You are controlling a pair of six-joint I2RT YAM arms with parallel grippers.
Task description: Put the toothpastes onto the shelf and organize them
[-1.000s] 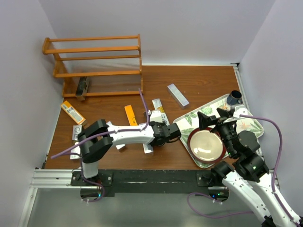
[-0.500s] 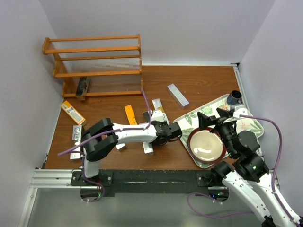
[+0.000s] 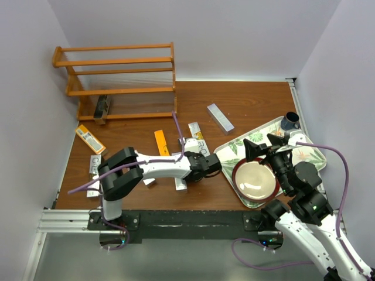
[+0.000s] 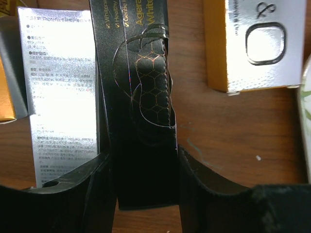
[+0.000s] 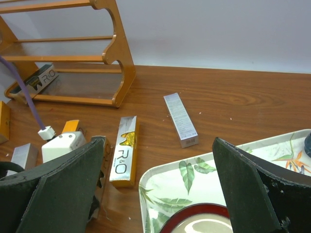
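My left gripper (image 4: 145, 194) is shut on a black toothpaste carton (image 4: 141, 97) that lies on the table, one finger against each long side. A silver carton (image 4: 60, 92) lies just to its left and a gold-and-white one (image 4: 252, 43) to its right. From above, the left gripper (image 3: 206, 165) sits mid-table, hiding the black carton. Other toothpastes lie loose: silver (image 3: 220, 117), orange (image 3: 161, 142), orange (image 3: 90, 139). The shelf (image 3: 117, 61) stands at the back left with one dark carton (image 3: 102, 108) on its bottom tier. My right gripper (image 5: 160, 187) hangs open and empty over the tray.
A leaf-patterned tray (image 3: 304, 153) at the right holds a red-rimmed bowl (image 3: 255, 179) and a dark cup (image 3: 289, 121). Walls close in behind and on both sides. Another silver carton (image 3: 94, 164) lies near the table's left edge.
The left jaws have closed onto the black carton, and that gripper has shifted slightly left. The right arm has not moved.
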